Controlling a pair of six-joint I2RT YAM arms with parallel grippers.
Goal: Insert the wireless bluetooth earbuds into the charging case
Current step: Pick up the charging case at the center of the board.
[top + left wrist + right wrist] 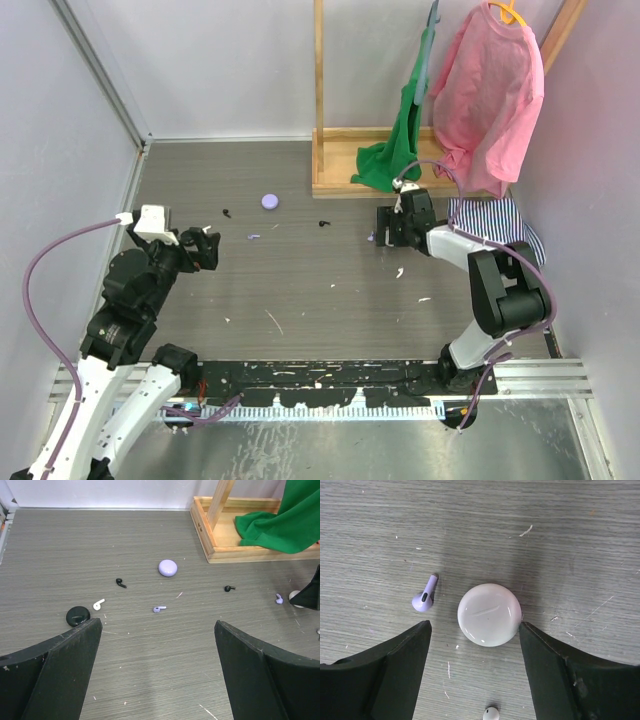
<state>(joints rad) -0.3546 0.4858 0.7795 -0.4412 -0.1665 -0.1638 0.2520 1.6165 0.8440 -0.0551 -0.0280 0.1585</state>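
My right gripper (474, 625) is open and low over a round white case (489, 614). Its fingers stand either side of the case, and the right fingertip (526, 629) is at the case's edge. A lilac earbud (425, 596) lies just left of the case and a white earbud (491, 713) lies below it. My left gripper (157, 624) is open and empty above the floor. Ahead of it lie a black case (78, 616), a white earbud (98, 603), two black earbuds (120, 583) (229, 588), a lilac earbud (159, 609) and a lilac case (167, 567).
A wooden stand (330, 175) with a green cloth (395, 155) and a pink shirt (490, 90) stands at the back right. A striped cloth (495, 222) lies beside the right arm. Walls close in the left and right sides.
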